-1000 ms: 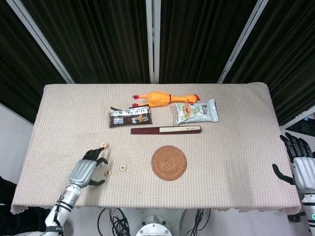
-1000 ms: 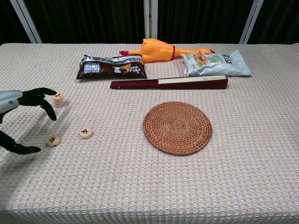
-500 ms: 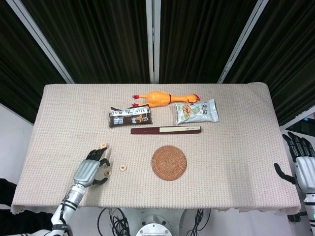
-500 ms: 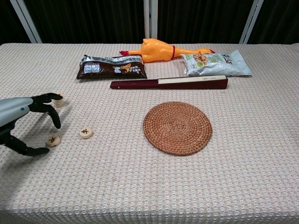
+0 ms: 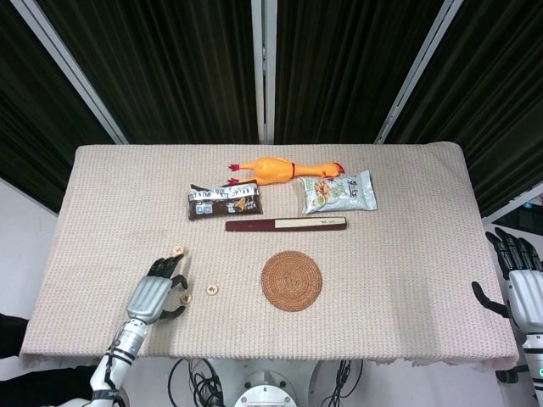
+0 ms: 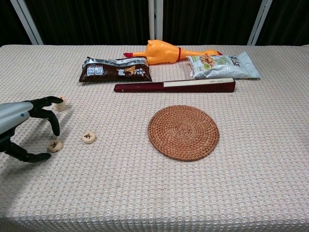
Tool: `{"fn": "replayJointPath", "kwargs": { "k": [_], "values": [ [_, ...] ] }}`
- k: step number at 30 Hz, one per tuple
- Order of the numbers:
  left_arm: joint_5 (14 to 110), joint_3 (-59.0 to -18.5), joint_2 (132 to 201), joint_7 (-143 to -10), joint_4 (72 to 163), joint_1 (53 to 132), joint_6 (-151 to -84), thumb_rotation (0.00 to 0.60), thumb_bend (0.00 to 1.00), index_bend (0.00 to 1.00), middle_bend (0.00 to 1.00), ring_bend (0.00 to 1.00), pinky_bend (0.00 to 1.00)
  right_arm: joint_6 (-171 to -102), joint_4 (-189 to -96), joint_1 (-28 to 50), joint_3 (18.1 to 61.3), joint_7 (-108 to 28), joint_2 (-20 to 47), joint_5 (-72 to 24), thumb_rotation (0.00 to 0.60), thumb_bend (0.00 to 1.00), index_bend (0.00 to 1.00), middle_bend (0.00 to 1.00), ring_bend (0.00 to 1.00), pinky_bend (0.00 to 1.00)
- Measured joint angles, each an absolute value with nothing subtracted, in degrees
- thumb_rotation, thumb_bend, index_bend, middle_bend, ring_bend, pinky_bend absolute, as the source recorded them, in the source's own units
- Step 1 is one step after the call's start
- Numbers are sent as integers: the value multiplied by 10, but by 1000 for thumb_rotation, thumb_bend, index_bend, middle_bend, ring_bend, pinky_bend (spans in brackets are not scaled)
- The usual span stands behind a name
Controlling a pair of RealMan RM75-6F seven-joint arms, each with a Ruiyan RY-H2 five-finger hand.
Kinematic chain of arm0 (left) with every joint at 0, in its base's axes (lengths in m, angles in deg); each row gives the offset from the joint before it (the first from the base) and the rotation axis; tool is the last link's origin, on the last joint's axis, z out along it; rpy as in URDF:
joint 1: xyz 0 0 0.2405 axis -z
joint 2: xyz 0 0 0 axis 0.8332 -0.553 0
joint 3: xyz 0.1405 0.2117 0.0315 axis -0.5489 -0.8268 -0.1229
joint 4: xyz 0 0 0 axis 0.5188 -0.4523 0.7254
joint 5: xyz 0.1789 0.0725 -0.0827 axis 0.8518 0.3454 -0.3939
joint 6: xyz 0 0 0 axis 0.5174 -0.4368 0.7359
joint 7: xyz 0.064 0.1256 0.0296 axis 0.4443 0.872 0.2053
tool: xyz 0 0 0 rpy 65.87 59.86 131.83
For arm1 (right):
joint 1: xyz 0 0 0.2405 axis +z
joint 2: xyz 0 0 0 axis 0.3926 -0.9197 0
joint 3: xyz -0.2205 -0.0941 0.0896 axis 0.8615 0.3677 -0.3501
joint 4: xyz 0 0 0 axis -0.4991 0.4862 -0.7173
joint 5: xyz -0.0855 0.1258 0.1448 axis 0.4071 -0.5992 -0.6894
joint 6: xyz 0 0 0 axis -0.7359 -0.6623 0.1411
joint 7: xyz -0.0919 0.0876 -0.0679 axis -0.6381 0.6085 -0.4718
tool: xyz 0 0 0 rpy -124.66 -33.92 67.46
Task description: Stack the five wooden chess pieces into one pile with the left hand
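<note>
While four pale round wooden chess pieces, each a flat disc, one showing a red character and two a dark one, lie with only two stacked toward the 8 o'clock corner of the table (image 6: 270,193), the left hand (image 6: 21,128) arches over them with fingers spread and nothing in its grasp. Two stacked chess pieces sit at the tips of the upper fingers, with contact unclear. A third chess piece (image 6: 55,145) lies under the arch between fingertip and thumb. The fourth chess piece (image 6: 88,137) rests just beside it at 3 o'clock, apart from the hand. Only these four discs are visible.

Compared with a second ago, the left hand has barely moved, its thumb still just below the third piece; the discs themselves have not shifted.

Outward at 3 o'clock lies a woven round coaster (image 6: 183,132). At 12 o'clock sit a dark snack bag (image 6: 115,69), a maroon folded fan (image 6: 175,85), a rubber chicken (image 6: 169,50) and a pale snack packet (image 6: 223,65). The right hand (image 5: 523,284) hangs off the table's 4 o'clock edge, fingers apart, holding nothing.
</note>
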State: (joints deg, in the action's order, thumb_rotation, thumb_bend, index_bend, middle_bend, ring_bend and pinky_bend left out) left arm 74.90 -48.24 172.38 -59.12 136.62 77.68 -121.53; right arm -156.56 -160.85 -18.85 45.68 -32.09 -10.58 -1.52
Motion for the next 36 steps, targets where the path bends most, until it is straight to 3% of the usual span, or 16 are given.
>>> {"fn": "replayJointPath", "kwargs": {
  "k": [15,20,36],
  "values": [
    [752,-477,1736,-579,1357,766,-1220,600,216,446,22,0,0,-1564,-1609,-188,457,-321,-106,-16,600,281,0,0,0,0],
    [757,-476,1740,-581,1352,763,-1224,600,217,448,74,12,2,-1562,-1609,-188,457,-321,-106,-17,600,282,0,0,0,0],
    [772,-473,1750,-600,1338,760,-1220,600,225,482,165,118,181,-1556,-1608,-185,455,-323,-105,-24,600,282,0,0,0,0]
  ]
}}
